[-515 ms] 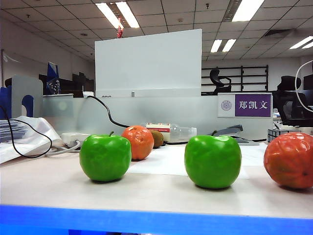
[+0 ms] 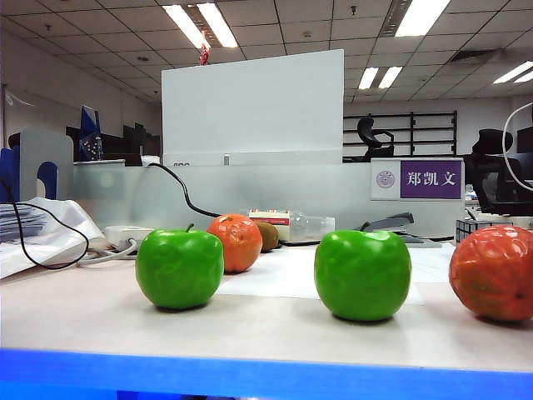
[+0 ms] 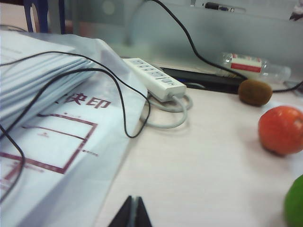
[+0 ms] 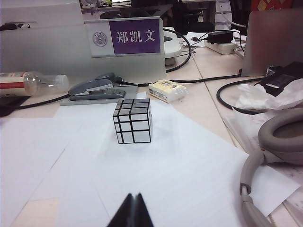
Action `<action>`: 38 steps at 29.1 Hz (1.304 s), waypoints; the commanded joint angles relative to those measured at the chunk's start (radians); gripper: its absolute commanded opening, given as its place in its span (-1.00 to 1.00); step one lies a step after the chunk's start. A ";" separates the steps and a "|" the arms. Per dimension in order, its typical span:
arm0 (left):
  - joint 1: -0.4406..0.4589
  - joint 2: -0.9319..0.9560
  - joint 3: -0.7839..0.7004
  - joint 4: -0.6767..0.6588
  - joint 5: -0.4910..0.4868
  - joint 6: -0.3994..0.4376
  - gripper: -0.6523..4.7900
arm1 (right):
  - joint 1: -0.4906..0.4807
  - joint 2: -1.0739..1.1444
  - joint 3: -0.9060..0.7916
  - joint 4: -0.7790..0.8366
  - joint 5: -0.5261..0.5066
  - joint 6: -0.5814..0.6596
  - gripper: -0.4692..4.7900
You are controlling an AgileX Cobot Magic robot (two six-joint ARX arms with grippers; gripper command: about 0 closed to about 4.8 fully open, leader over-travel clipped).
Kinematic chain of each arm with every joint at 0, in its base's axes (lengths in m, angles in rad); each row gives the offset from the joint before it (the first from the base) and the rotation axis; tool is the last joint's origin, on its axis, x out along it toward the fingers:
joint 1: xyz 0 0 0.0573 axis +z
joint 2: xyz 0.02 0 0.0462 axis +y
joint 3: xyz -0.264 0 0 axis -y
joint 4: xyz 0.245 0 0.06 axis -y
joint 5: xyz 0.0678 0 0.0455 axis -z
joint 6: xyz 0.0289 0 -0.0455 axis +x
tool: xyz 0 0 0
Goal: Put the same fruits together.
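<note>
Left gripper [image 3: 132, 213] pinched together, empty, hovering above bare desk beside paper stack [image 3: 42, 123]. Right gripper [image 4: 132, 210] likewise closed, empty, over white sheet [image 4: 156, 175], mirror cube [image 4: 132, 120] beyond. Near row: left apple [image 2: 179, 268], right apple [image 2: 362, 274], orange fruit [image 2: 495, 273] far right. Second orange fruit [image 2: 236, 242] behind left apple; brown fruit [image 2: 267, 236], probably kiwi, just beside it.

Both arms sit pulled back, out of the exterior shot. Left pincer [image 3: 132, 213] is closed tight and empty above the worktop [image 3: 199, 170], right pincer [image 4: 133, 210] likewise.
</note>
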 commanded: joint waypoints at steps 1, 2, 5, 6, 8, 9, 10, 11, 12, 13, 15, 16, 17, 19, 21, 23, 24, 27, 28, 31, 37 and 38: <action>0.000 -0.001 0.005 0.036 0.074 -0.196 -0.77 | 0.001 -0.001 -0.007 0.018 -0.027 0.042 -0.82; 0.000 -0.001 0.005 0.035 0.125 -0.220 -0.77 | 0.002 -0.001 -0.007 0.017 -0.027 0.042 -0.82; 0.000 -0.001 0.004 0.034 0.346 -0.280 -0.77 | 0.002 -0.001 -0.007 0.017 -0.029 0.042 -0.82; 0.000 -0.001 0.004 0.037 0.417 -0.285 -0.78 | 0.002 -0.001 -0.007 0.018 -0.030 0.043 -0.82; 0.000 -0.001 0.004 0.040 0.558 -0.288 -0.78 | 0.002 -0.001 -0.007 0.018 -0.030 0.071 -0.82; 0.000 -0.001 0.004 0.039 0.630 -0.298 -0.78 | 0.002 -0.001 -0.007 0.018 -0.029 0.095 -0.82; 0.000 -0.001 0.004 0.039 0.680 -0.306 -0.78 | 0.002 -0.001 -0.007 0.018 -0.029 0.130 -0.82; -0.001 -0.001 0.004 0.040 0.746 -0.317 -0.78 | 0.002 -0.001 -0.007 0.018 -0.030 0.161 -0.82; 0.000 -0.001 0.004 0.042 0.795 -0.329 -0.78 | 0.002 -0.001 -0.007 0.018 -0.037 0.203 -0.82; 0.000 -0.001 0.004 0.042 0.837 -0.335 -0.77 | 0.002 -0.001 -0.007 0.018 -0.050 0.229 -0.82; 0.000 -0.001 0.004 0.042 0.934 -0.338 -0.77 | 0.002 -0.001 -0.007 0.018 -0.070 0.253 -0.82; 0.000 -0.001 0.004 0.043 0.965 -0.337 -0.77 | 0.002 -0.001 -0.007 0.019 -0.087 0.253 -0.82; 0.000 -0.001 0.004 0.043 0.994 -0.335 -0.77 | 0.002 -0.001 -0.007 0.022 -0.111 0.253 -0.82; 0.000 -0.001 0.004 0.043 1.013 -0.322 -0.77 | 0.002 -0.001 -0.007 0.027 -0.155 0.259 -0.82; 0.000 -0.001 0.004 0.043 1.005 -0.319 -0.77 | 0.002 -0.001 -0.007 0.029 -0.208 0.259 -0.82; 0.000 -0.001 0.004 0.050 0.997 -0.318 -0.77 | 0.002 -0.001 -0.007 0.042 -0.252 0.259 -0.82; 0.000 -0.001 0.004 0.050 0.995 -0.303 -0.77 | 0.002 -0.001 -0.006 0.052 -0.270 0.259 -0.82; 0.000 -0.001 0.004 0.048 0.961 -0.293 -0.77 | 0.002 -0.001 0.006 0.068 -0.299 0.259 -0.83; 0.000 -0.001 0.004 0.048 0.951 -0.288 -0.77 | 0.002 -0.001 0.015 0.066 -0.299 0.259 -0.83; 0.000 -0.001 0.004 0.044 0.927 -0.272 -0.77 | 0.002 -0.001 0.068 0.023 -0.291 0.232 -0.83; 0.000 -0.001 0.003 0.040 0.916 -0.272 -0.77 | 0.002 0.019 0.248 -0.195 -0.253 0.184 -0.83; -0.001 -0.001 0.003 0.040 0.916 -0.272 -0.76 | 0.002 0.026 0.276 -0.216 -0.254 0.183 -0.83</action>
